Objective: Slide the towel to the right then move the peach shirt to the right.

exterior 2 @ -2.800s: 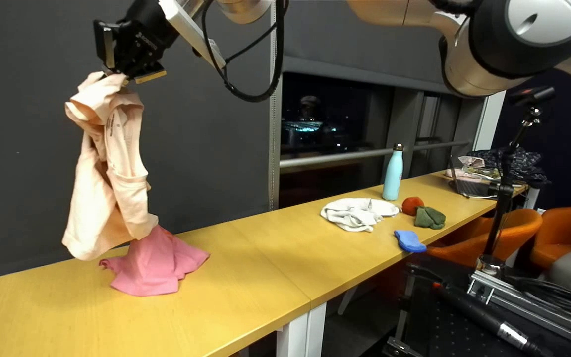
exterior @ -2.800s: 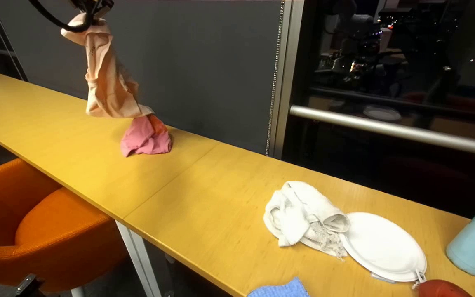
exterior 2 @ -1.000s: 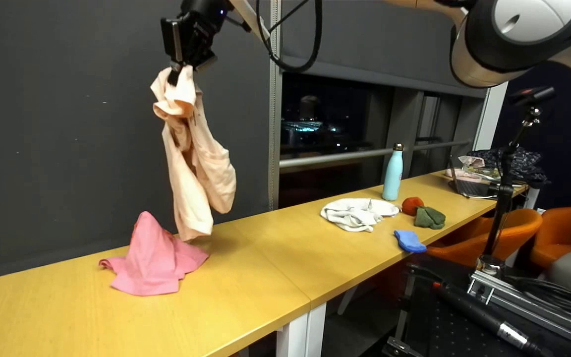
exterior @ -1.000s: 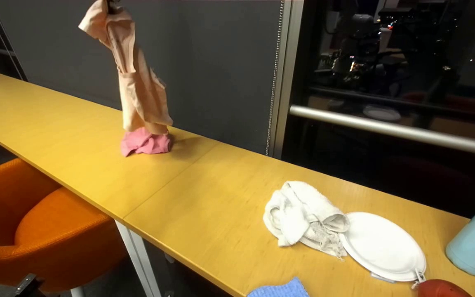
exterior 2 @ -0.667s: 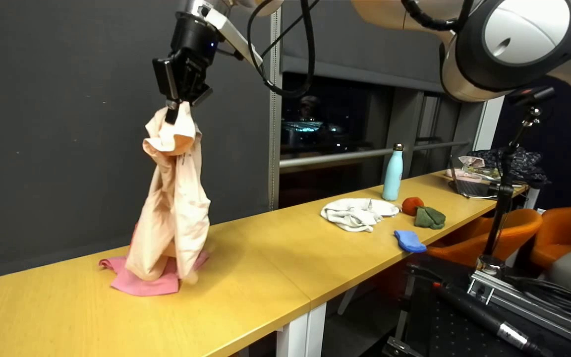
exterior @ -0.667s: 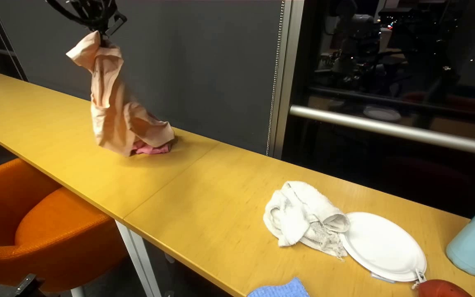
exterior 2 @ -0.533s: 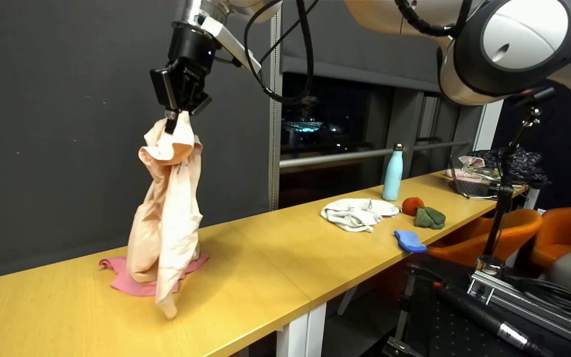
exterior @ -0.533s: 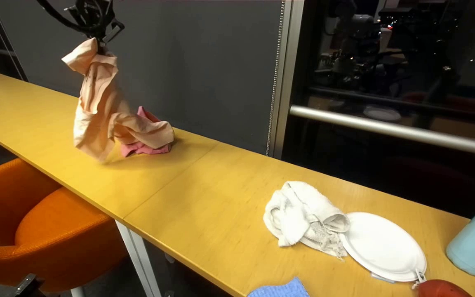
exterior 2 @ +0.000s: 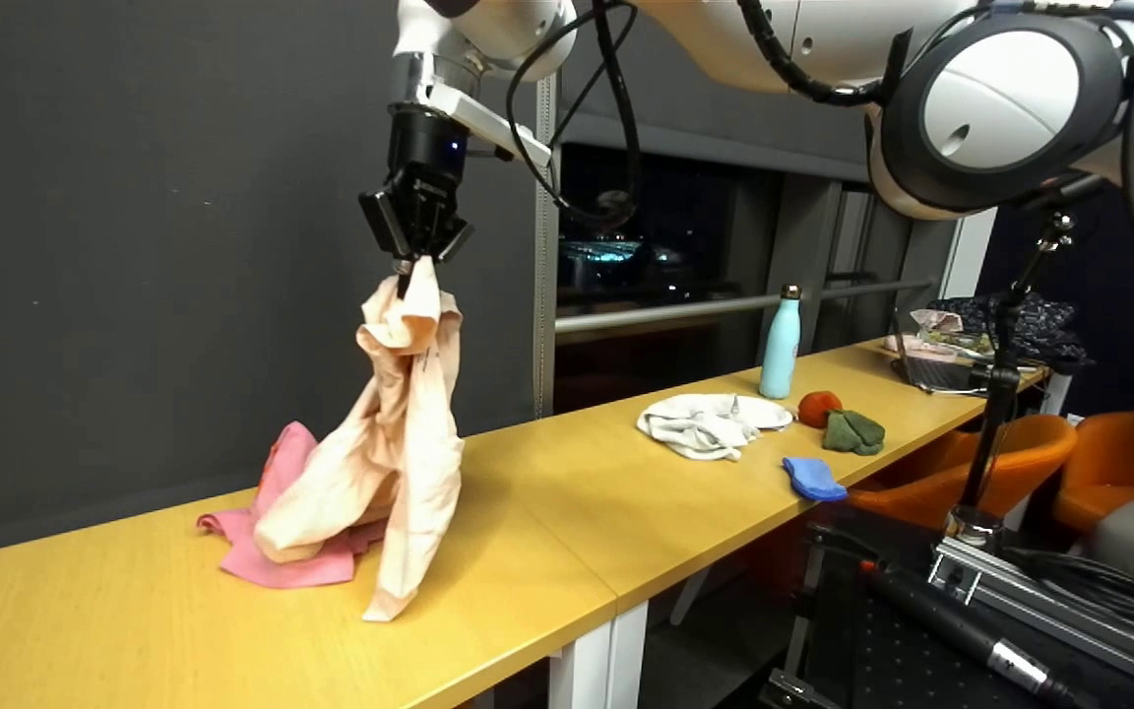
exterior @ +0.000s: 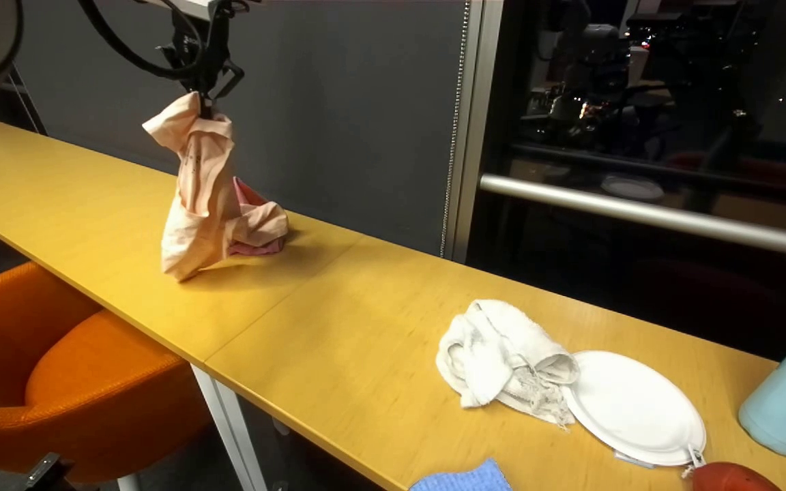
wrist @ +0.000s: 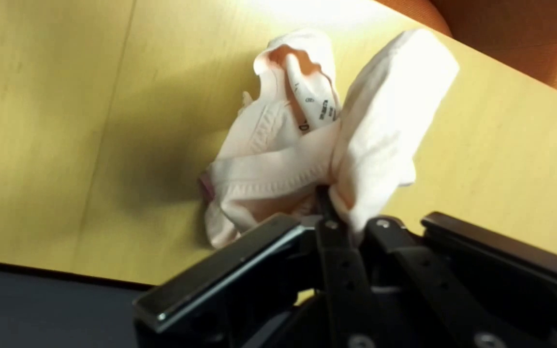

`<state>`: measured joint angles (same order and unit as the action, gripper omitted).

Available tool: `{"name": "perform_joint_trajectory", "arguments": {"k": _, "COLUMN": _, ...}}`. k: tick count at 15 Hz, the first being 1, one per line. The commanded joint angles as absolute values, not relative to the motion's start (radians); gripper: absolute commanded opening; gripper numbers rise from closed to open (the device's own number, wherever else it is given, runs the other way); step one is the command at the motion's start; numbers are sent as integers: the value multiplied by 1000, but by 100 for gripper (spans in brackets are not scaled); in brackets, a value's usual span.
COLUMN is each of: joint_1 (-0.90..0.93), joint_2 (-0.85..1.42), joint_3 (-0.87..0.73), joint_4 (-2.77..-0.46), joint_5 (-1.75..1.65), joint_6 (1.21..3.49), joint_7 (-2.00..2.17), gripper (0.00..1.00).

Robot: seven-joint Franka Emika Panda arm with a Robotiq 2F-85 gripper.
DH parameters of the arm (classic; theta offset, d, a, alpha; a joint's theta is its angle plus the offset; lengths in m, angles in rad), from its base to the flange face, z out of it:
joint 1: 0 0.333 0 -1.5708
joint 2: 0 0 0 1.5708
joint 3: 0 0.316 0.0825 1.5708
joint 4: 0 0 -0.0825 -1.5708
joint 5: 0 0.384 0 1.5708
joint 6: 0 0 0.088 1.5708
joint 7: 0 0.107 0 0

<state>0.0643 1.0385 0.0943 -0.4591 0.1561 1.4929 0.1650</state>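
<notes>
The peach shirt [exterior 2: 424, 433] is pinched by the gripper [exterior 2: 409, 279], partly draped over the pink cloth [exterior 2: 282, 468], well apart from the white towel [exterior 2: 690, 428]. The second step seems in hand; rightward carrying, then release, is called for.

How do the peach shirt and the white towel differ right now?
Pose: the peach shirt hangs lengthwise from the claw, while the white towel lies bunched on the table.
Hold: the claw grips the shirt; nothing grips the towel.
Detail: the shirt shows small printed marks in the wrist view; the towel has a ragged, stringy edge.
Both are creased cloth.
</notes>
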Motion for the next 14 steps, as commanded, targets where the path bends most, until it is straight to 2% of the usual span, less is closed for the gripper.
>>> {"name": "perform_joint_trajectory", "arguments": {"k": 1, "joint_1": 14, "joint_2": 1066, "joint_3": 58, "joint_4": -431, "joint_5": 139, "joint_6": 1387, "joint_7": 231, "gripper": 2}}
{"name": "perform_joint_trajectory", "arguments": {"k": 13, "joint_1": -67, "joint_2": 1270, "joint_3": -223, "joint_4": -410, "joint_5": -188, "joint_6": 1377, "joint_7": 320, "gripper": 2}}
{"name": "perform_joint_trajectory", "arguments": {"k": 14, "joint_1": -68, "joint_2": 1292, "joint_3": -243, "joint_4": -408, "joint_5": -213, "joint_6": 1382, "joint_7": 336, "gripper": 31}}
